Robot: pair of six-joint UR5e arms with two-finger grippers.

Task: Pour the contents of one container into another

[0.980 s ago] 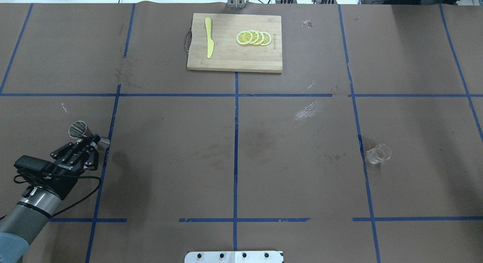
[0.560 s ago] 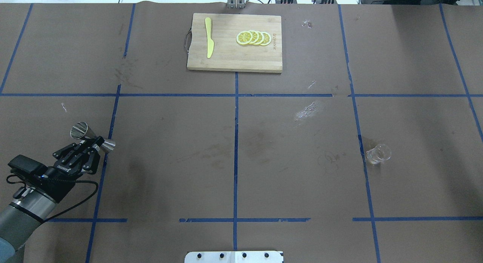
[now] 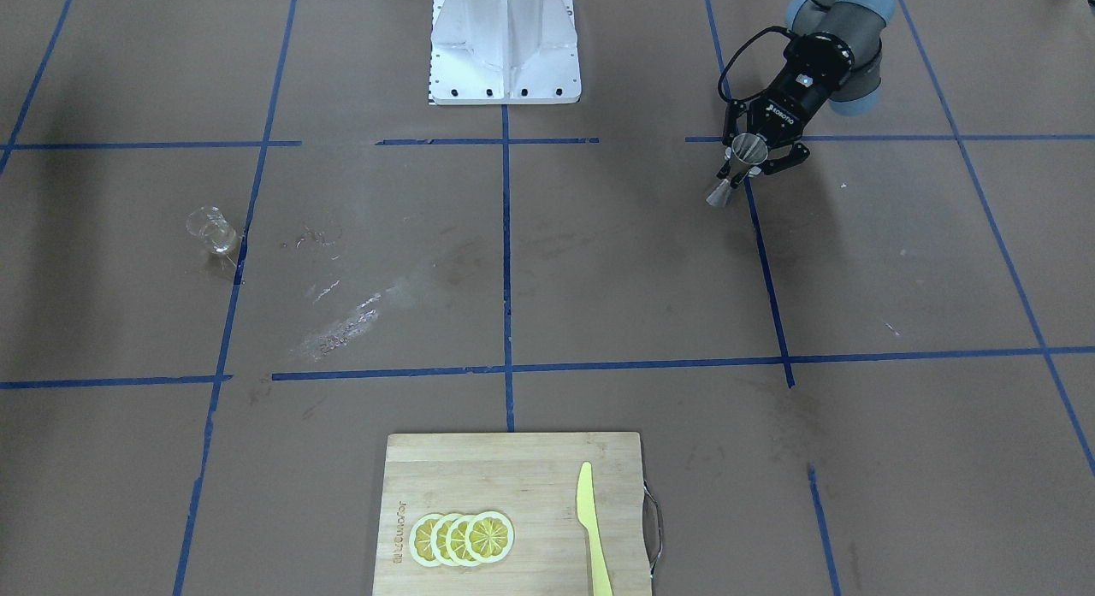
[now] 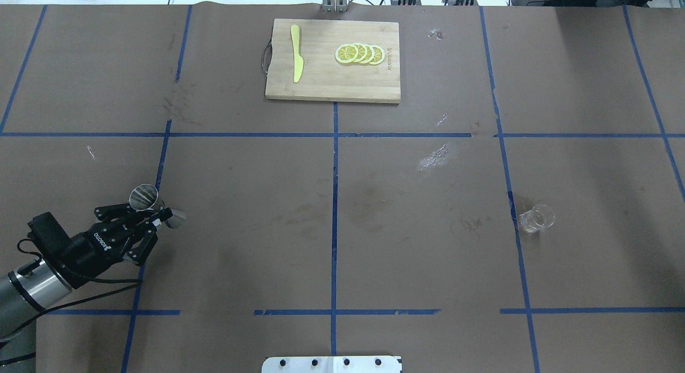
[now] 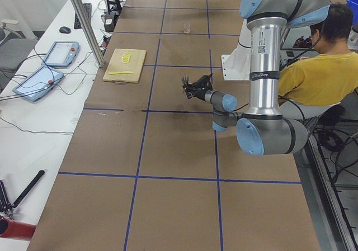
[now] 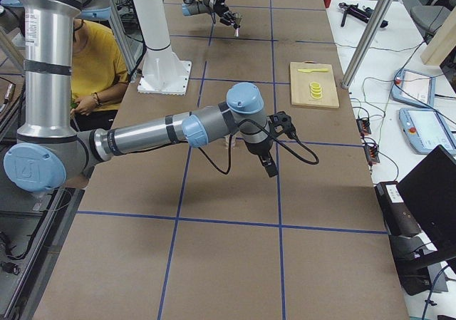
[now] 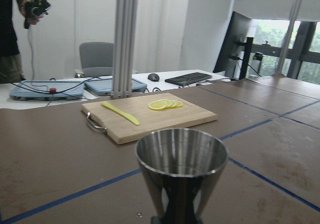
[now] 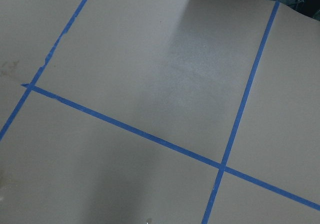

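the clear glass cup [image 4: 535, 219] is standing upright on the worktop [image 4: 332, 212] toward the robot's right end, about midway between the robot-side edge and the far edge, just beside a blue tape line [image 4: 516, 223]. nothing is touching it. whether it is holding any liquid is not clear from these views.

well apart from it, near the worktop's left end and closer to the robot-side edge, the steel jigger [image 4: 143, 197] is sitting in the left hand [image 4: 156, 214]. the hand is clenching the jigger at its narrow waist, fingers on either side. the jigger is tilting, with its wider open cone facing up and its smaller cone [image 3: 720, 193] pointing down toward the worktop; it appears to be lifted off the surface. in the left wrist view the open cone [image 7: 181, 166] is looking empty and shiny inside.

the right hand [image 6: 269, 164] is hanging over the middle of the worktop and is showing only in the right side view, and it is released.

at the far edge, near its middle, a wooden cutting board [image 4: 333, 78] is lying flat, carrying a row of overlapping lemon slices [image 4: 359, 53] and a yellow knife [image 4: 296, 60] apart from them. a person in a yellow shirt [image 5: 313, 72] is sitting behind the robot.
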